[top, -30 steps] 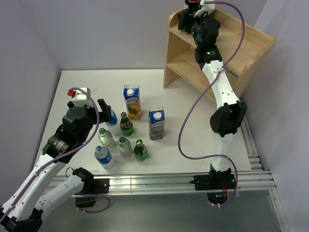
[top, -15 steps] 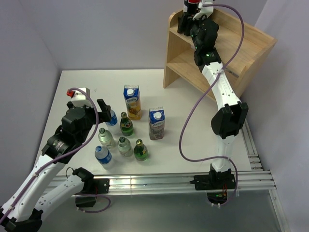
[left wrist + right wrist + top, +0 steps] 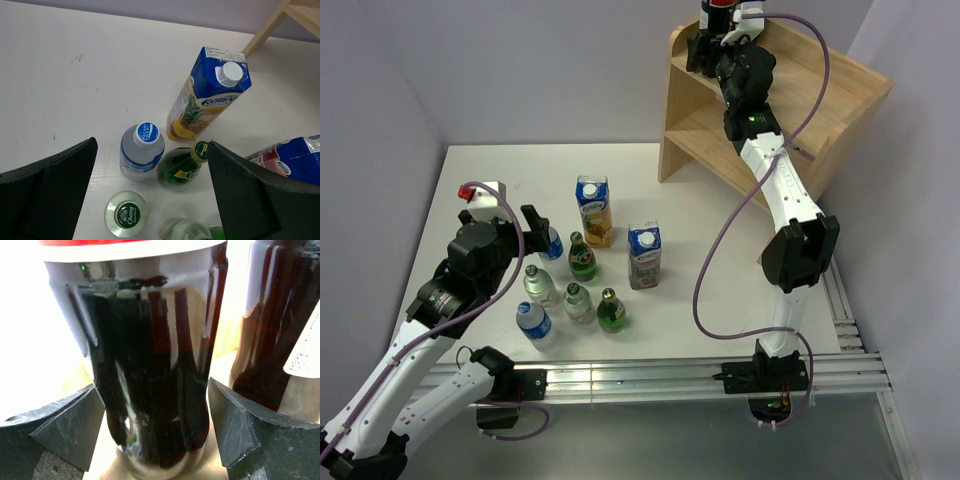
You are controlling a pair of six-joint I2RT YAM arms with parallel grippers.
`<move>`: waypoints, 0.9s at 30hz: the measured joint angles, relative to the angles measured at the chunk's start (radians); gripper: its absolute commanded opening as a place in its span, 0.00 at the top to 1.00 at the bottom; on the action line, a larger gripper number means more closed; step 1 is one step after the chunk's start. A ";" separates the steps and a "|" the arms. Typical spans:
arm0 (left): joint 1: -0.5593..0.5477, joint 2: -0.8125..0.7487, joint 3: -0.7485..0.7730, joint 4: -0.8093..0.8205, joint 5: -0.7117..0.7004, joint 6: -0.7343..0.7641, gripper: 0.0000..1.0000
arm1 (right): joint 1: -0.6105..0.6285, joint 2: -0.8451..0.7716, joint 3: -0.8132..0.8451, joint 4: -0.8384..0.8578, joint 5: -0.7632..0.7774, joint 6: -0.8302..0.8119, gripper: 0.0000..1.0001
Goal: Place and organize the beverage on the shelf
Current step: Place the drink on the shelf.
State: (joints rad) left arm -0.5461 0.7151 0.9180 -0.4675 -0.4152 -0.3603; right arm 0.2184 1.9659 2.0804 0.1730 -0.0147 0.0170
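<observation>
At the near side of the table (image 3: 720, 275), well away from the shelf (image 3: 840, 95) and to its left, the left gripper (image 3: 151, 147) hangs over the loose drinks. Its jaws are spread wide with nothing held between them.

Farthest from the shelf stands a row of three: a water bottle (image 3: 533, 322), a clear glass bottle (image 3: 578, 301) and a green bottle (image 3: 611, 310). One step nearer the shelf are a Chang-capped bottle (image 3: 126, 214), a Pocari bottle (image 3: 142, 150) and a second green bottle (image 3: 182, 166), the last two just beside each other. Nearer the shelf again, the pineapple carton (image 3: 210, 95) stands upright. The berry carton (image 3: 644, 255) stands closest to the shelf of all the loose drinks, still well apart from it.

On the shelf's upper board, at its left end, the right arm reaches in. The right gripper (image 3: 151, 405) has a finger on either side of a dark cola bottle (image 3: 150, 330) – close against its sides, though I cannot tell whether they press it. The bottle stands upright on the wood, and a second cola bottle (image 3: 272, 330) stands just beside it on the same board.
</observation>
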 measured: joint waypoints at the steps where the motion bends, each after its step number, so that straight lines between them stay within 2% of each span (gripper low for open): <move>1: 0.000 0.000 0.000 0.000 0.000 0.000 0.01 | 0.000 -0.007 -0.010 0.000 -0.002 0.000 0.13; 16: 0.002 0.000 0.000 0.000 0.000 0.000 0.01 | 0.002 -0.092 -0.099 -0.034 -0.006 -0.007 0.02; 27: 0.002 -0.015 0.000 0.000 -0.009 -0.001 0.01 | 0.006 -0.210 -0.232 -0.042 -0.009 -0.010 0.00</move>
State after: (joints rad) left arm -0.5442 0.7002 0.9180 -0.4675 -0.4244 -0.3611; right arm 0.2249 1.7561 1.8488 0.1314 -0.0238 0.0067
